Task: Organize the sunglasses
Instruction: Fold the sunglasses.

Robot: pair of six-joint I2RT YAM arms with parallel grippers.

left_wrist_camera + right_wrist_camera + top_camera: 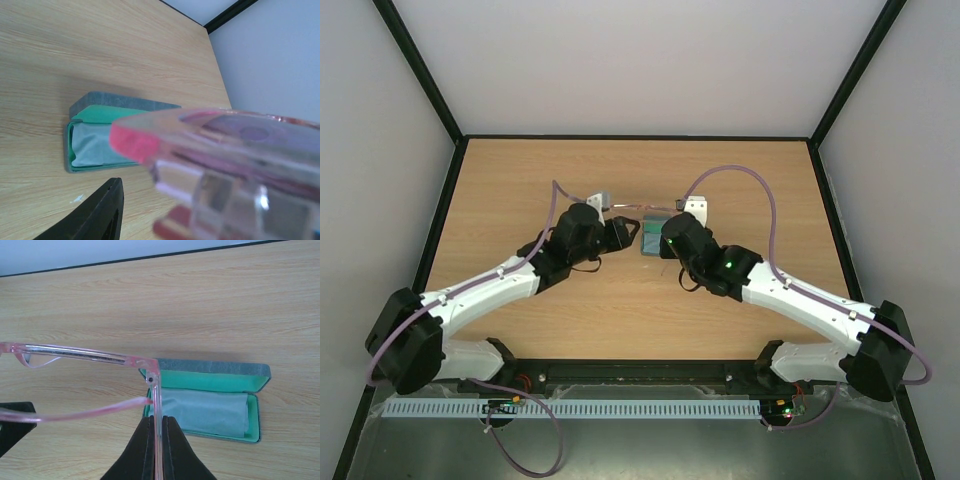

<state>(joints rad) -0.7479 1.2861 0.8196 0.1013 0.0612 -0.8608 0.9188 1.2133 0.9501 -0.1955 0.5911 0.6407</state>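
Note:
The pink translucent sunglasses (80, 354) hang in the air above the table, between my two grippers (640, 207). My right gripper (159, 427) is shut on one slender arm just below the hinge. The other arm is swung inward to the left. In the left wrist view the sunglasses (225, 150) are a blurred pink mass close to the camera. My left gripper (160, 190) shows one black finger (100, 215), set apart from the frame with table visible between; the other finger is hidden. The grey-blue case (215, 367) lies open below, green-lined, with the light blue cloth (205, 412) inside.
The case (653, 245) sits mid-table right under both grippers, and also shows in the left wrist view (115, 100). Black rails and grey walls bound the wooden table (520, 190) on three sides.

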